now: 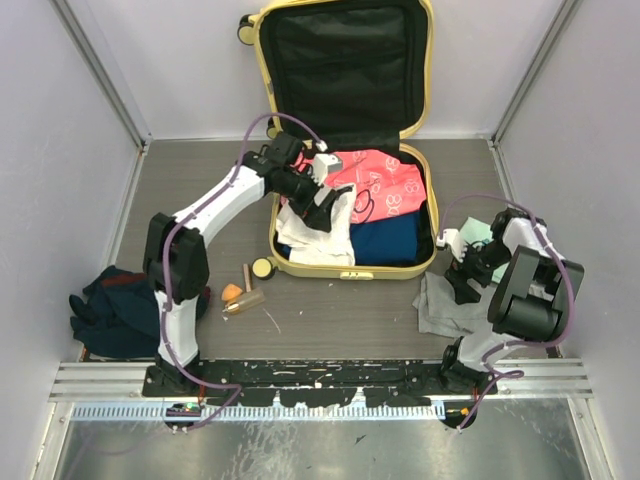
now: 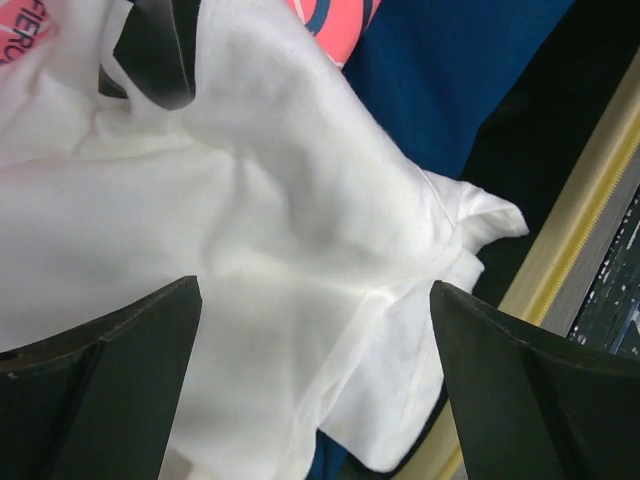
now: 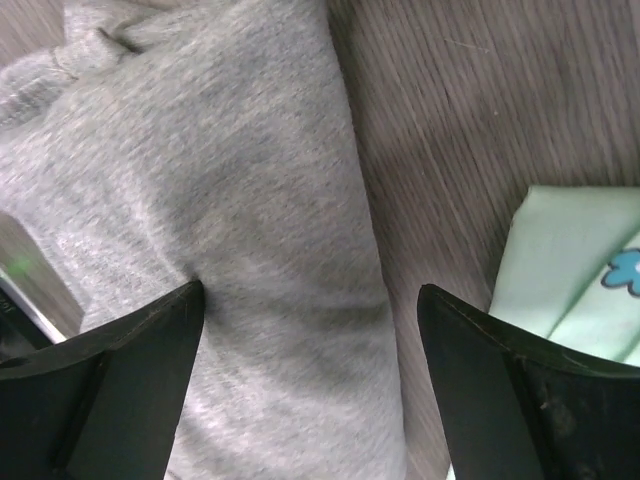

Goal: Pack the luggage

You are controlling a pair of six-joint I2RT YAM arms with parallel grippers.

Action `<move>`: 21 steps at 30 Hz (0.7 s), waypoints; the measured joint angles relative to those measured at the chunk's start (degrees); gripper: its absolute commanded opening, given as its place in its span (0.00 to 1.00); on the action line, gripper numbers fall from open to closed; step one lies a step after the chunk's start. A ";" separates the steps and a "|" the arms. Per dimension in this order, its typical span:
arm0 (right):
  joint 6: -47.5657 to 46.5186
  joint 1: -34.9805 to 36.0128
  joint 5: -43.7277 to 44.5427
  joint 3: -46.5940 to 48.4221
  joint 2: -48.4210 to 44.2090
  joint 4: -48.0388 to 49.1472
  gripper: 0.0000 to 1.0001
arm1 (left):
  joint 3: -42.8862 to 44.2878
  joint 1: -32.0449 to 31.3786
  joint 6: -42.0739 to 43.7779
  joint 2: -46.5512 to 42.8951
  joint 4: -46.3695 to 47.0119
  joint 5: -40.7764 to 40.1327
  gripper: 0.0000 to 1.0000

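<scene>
- Position: the luggage (image 1: 390,270) lies open at the middle of the table (image 1: 330,320), lid propped up against the back wall. It holds a white garment (image 2: 280,220), a pink garment (image 1: 385,180) and a blue garment (image 1: 385,240).
- Left tool (image 2: 315,295): jaws spread wide, gripping nothing, poised just above the white garment.
- Risk: the white garment is bunched at the near-left corner, with a fold close to the yellow rim. A careless lift-off or a shallow pinch could drag it over the edge, and it would then foul the closing of the lid.
- Right tool (image 3: 310,300): jaws spread wide, empty, over a grey garment (image 3: 250,200) on the table to the right of the case.
- Risk: the grey cloth lies flat. A descent that stops too high would close on air; one that goes too deep would scrape the fingers on the table.
- Risk: a pale green cloth (image 3: 570,260) lies just beside the right finger and could be caught in the same pinch.
- Risk: the case contents are loosely piled, so added items may ride above the rim.
- Outstanding: a dark clothes pile (image 1: 110,310) at the far left, near the left arm's base, looks awkward to reach.
</scene>
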 measured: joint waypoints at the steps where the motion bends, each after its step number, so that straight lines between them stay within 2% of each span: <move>1: -0.61 0.00 -0.13 -0.02 1.33 0.66 0.90 | -1.18 0.52 -0.42 -1.70 0.85 0.11 0.98; 4: -1.68 0.00 -1.05 -0.09 3.89 1.31 0.82 | -4.07 0.50 -0.85 -6.19 2.62 0.15 0.98; 7: -2.27 -0.44 -2.91 -1.18 4.37 1.70 0.63 | -5.77 0.22 -1.11 -9.86 4.09 -0.39 0.98; 12: -3.30 -0.50 -4.33 -6.19 -0.17 2.16 0.19 | -7.21 0.98 -2.36 -12.48 6.54 -1.66 0.98; 15: -4.35 -0.42 -4.15 -9.22 -5.53 2.93 0.02 | -7.87 2.64 -3.06 -12.63 7.34 -2.64 0.98; 21: -7.32 -0.28 -4.48 -13.44 -18.08 0.85 0.01 | -10.40 4.66 -3.50 -13.70 8.63 -4.92 0.98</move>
